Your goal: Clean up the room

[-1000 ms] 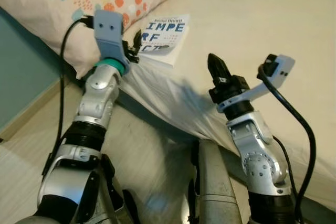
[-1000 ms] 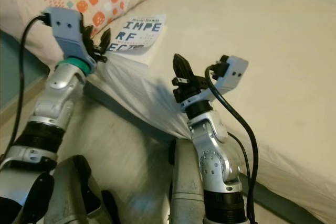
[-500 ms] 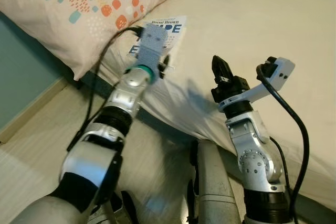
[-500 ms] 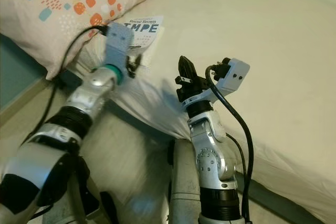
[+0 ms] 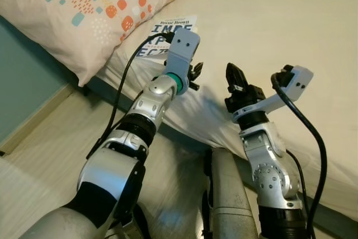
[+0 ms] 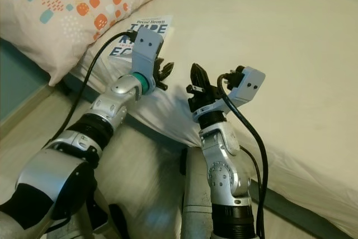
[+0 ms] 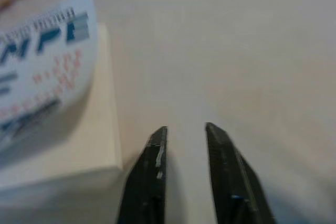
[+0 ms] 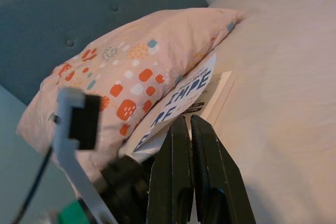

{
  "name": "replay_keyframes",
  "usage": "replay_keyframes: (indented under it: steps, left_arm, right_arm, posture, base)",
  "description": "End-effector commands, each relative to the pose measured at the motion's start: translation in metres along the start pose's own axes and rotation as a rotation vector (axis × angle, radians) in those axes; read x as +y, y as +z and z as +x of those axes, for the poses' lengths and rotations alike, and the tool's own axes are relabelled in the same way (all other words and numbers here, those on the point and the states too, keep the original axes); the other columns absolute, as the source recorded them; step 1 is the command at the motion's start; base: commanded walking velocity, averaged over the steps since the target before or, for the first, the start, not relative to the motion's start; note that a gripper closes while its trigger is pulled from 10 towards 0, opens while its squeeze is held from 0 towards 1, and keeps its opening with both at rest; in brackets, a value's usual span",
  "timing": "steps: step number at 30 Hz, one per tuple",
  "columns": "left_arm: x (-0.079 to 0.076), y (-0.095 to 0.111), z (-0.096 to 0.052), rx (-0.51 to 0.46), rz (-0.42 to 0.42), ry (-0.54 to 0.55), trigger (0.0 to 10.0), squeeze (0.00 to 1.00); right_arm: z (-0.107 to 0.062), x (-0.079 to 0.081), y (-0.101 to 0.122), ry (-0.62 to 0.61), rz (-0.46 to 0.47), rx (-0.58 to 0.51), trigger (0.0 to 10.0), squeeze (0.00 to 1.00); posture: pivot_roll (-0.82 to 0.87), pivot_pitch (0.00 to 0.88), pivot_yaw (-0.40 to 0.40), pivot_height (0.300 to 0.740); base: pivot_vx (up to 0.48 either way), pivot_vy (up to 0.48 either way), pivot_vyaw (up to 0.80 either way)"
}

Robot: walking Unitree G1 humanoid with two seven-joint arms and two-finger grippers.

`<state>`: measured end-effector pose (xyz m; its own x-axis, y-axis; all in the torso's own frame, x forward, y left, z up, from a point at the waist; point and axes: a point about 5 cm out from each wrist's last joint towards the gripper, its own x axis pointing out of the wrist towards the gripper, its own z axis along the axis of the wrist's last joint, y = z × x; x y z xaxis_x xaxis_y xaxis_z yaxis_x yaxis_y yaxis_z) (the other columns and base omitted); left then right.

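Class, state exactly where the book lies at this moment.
The book lies on the bed, against the patterned pillow, on the robot's left, just beyond the left gripper.

The left arm point(image 5: 146, 106) covers the near part of the book point(image 5: 180, 25) on the bed point(image 5: 268, 20), hiding part of its lower title lines. In the left wrist view the book cover is blurred and cut off at the frame edge. The patterned pillow point(image 5: 78, 9) runs past the picture's edge.
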<state>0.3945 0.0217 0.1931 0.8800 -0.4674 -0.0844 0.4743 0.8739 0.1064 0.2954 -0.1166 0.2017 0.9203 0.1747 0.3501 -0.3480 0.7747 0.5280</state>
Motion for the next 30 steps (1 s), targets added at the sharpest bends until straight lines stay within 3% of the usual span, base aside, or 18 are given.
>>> replay_keyframes:
  steps: [1,2,3,4,23,30]
  left_arm:
    - [-0.008,-0.003,0.002,0.023,0.029,-0.006,0.0,0.00]
    - [-0.009,-0.003,0.003,0.027,0.032,-0.005,1.5,0.00]
    - [-0.009,-0.003,0.003,0.027,0.032,-0.005,1.5,0.00]
    - [-0.010,-0.004,0.003,0.036,0.039,-0.003,9.9,0.00]
    - [-0.011,-0.004,0.006,0.073,0.008,0.151,10.0,0.00]
    - [0.018,0.005,0.003,0.041,-0.002,0.320,10.0,0.00]
  right_arm:
    - [-0.001,0.001,-0.001,-0.005,-0.002,0.001,10.0,0.00]
    - [-0.001,0.001,-0.001,-0.005,-0.001,0.001,10.0,0.00]
    - [-0.001,0.001,-0.001,-0.005,-0.001,0.001,10.0,0.00]
    - [-0.002,0.003,-0.002,-0.004,0.000,0.002,10.0,0.00]
    - [-0.010,0.010,-0.001,-0.026,0.007,0.003,10.0,0.00]
    - [-0.013,0.009,-0.001,-0.037,0.007,0.010,10.0,0.00]
  posture:
    - [-0.24,0.260,0.105,0.471]
    - [-0.24,0.260,0.105,0.471]
    - [-0.24,0.260,0.105,0.471]
    - [-0.24,0.275,0.107,0.471]
    - [-0.30,0.352,0.114,0.471]
    - [-0.30,0.352,0.111,0.471]
  base:
    - [0.000,0.000,0.00]
    - [0.000,0.000,0.00]
    - [0.000,0.000,0.00]
    - [0.000,0.000,0.00]
    - [0.000,0.000,0.00]
    - [0.000,0.000,0.00]
